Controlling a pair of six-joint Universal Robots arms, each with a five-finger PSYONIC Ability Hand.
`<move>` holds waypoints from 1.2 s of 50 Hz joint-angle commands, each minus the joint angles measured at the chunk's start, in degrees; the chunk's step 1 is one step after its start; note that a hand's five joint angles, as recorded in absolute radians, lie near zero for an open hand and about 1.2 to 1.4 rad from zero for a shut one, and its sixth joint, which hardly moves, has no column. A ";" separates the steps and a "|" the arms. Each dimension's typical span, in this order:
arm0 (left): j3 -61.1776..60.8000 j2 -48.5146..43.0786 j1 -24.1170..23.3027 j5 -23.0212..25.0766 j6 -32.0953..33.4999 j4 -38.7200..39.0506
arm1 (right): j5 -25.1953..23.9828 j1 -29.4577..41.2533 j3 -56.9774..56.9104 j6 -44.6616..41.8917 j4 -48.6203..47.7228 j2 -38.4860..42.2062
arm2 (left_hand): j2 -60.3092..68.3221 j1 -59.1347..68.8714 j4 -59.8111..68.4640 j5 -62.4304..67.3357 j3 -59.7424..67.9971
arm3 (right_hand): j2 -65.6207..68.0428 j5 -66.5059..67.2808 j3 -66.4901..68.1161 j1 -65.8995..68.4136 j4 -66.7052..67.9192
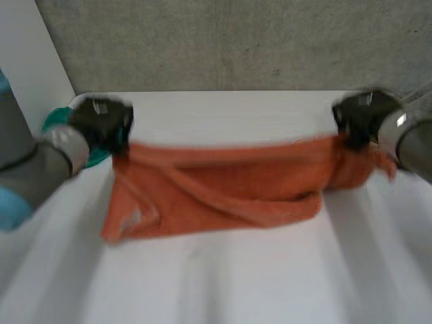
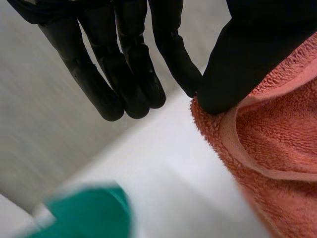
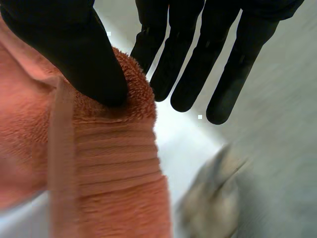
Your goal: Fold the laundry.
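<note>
1 towel (image 1: 223, 190), l hand (image 1: 101, 123), r hand (image 1: 358, 118)

The towel (image 1: 216, 192) is held up above the bench (image 1: 223, 283). The left hand (image 1: 101, 125) pinches the towel's far left corner, the right hand (image 1: 361, 118) its far right corner. A round object (image 1: 55, 120) sits just left of the towel, beside the left hand.
</note>
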 commanded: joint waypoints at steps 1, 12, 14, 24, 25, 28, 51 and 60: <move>14.72 3.70 -0.51 -3.64 -6.67 11.06 | 6.03 0.98 -4.89 10.68 -29.00 -4.25 | 11.29 13.27 11.49 13.99 11.68 | 12.28 13.82 11.64 15.56 11.37; -1.96 12.58 -1.91 -4.17 -9.23 16.61 | 3.85 0.55 5.65 14.65 -33.95 -8.04 | 11.29 13.27 11.49 13.99 11.68 | 12.28 13.82 11.64 15.56 11.37; -6.44 13.02 -1.82 -3.91 -9.06 16.61 | 3.14 -0.24 7.76 14.56 -33.34 -7.77 | 11.29 13.27 11.49 13.99 11.68 | 12.28 13.82 11.64 15.56 11.37; -28.16 3.37 -1.91 -2.59 -8.09 23.28 | -2.83 -3.32 24.01 11.40 -30.26 -1.10 | 11.29 13.27 11.49 13.99 11.68 | 12.28 13.82 11.64 15.56 11.37; -28.86 1.97 -1.91 -2.50 -7.83 23.90 | -3.27 -3.32 24.98 10.70 -30.09 -0.31 | 11.29 13.27 11.49 13.99 11.68 | 12.28 13.82 11.64 15.56 11.37; -30.19 -2.70 -1.91 -2.33 -6.07 24.43 | -3.89 -3.15 27.62 7.27 -29.21 2.94 | 6.48 8.46 6.68 9.18 6.87 | 12.28 13.82 11.64 15.56 11.37; -33.27 2.84 10.56 11.29 0.17 19.78 | -3.10 -6.92 29.47 5.59 -24.81 1.63 | -33.10 -31.12 -32.90 -30.40 -32.71 | 12.28 13.82 11.64 15.56 11.37; -29.41 -3.66 11.80 14.98 4.65 17.67 | -3.01 -6.22 30.18 5.42 -24.81 1.72 | -31.08 -29.10 -30.88 -28.38 -30.69 | 12.28 13.82 11.64 15.56 11.37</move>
